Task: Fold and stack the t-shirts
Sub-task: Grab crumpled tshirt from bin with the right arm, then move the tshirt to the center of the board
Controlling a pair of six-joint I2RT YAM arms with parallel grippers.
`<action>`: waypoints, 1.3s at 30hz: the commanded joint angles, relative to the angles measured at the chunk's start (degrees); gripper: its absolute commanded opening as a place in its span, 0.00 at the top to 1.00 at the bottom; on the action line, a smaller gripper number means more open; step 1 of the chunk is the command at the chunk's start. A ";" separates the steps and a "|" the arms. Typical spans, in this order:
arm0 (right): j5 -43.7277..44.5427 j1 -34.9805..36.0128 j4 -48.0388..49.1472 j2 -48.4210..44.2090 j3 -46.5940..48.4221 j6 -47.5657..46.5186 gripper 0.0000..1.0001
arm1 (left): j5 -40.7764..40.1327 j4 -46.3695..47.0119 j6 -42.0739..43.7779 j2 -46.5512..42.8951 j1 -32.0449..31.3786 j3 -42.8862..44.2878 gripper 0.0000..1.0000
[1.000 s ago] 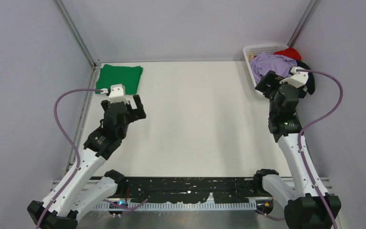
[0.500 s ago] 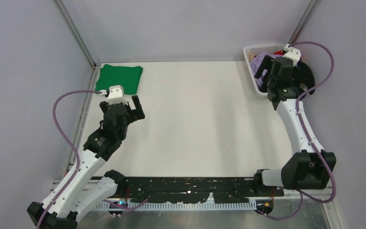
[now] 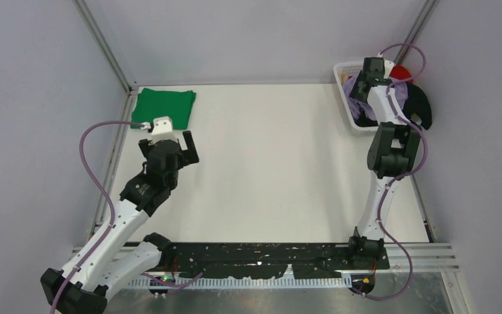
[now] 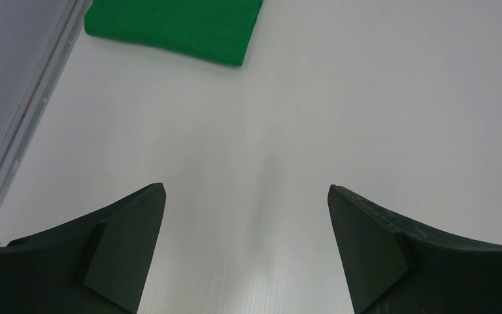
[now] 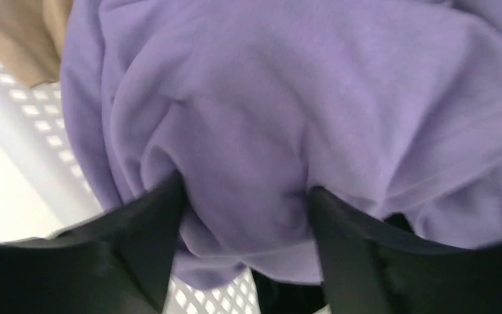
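A folded bright green t-shirt (image 3: 165,108) (image 4: 176,26) lies flat at the table's far left corner. A lavender t-shirt (image 3: 402,95) (image 5: 287,98), a red one (image 3: 402,70) and a black one (image 3: 421,108) are heaped in the white lattice basket (image 3: 346,67) at the far right. My right gripper (image 3: 361,88) (image 5: 245,193) is pushed down into the heap, its jaws apart with a bulge of lavender fabric between the two fingers. My left gripper (image 3: 167,145) (image 4: 246,196) hovers open over bare table, just short of the green shirt, holding nothing.
Grey walls with metal corner posts close in the table on three sides. A tan piece of fabric (image 5: 19,33) shows in the basket beside the lavender shirt. The basket's lattice wall (image 5: 33,118) is right under my right fingers. White tabletop (image 3: 268,157) spreads between the arms.
My right arm has stretched forward and reached over into the basket, and its jaws have narrowed slightly around the lavender fabric. The left arm has barely moved.
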 commanded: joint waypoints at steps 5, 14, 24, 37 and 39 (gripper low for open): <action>-4.44 -1.58 -4.09 6.36 14.71 0.92 0.92 | -3.70 1.46 1.74 0.96 -0.02 1.69 0.00; -9.96 -1.57 0.97 -7.92 15.99 -1.52 0.95 | -2.06 3.06 1.14 -2.18 0.02 -0.45 0.00; -38.20 -0.05 5.93 -22.24 22.50 3.75 0.95 | 0.64 2.97 0.55 -3.09 -0.03 -1.07 0.00; -60.04 22.64 6.24 -29.63 20.74 -0.04 0.95 | 0.42 1.50 -1.77 -7.32 -0.03 -3.51 0.00; -60.29 26.40 4.73 -29.43 20.64 -1.27 0.95 | -0.66 0.16 -2.55 -7.98 -0.02 -3.36 0.00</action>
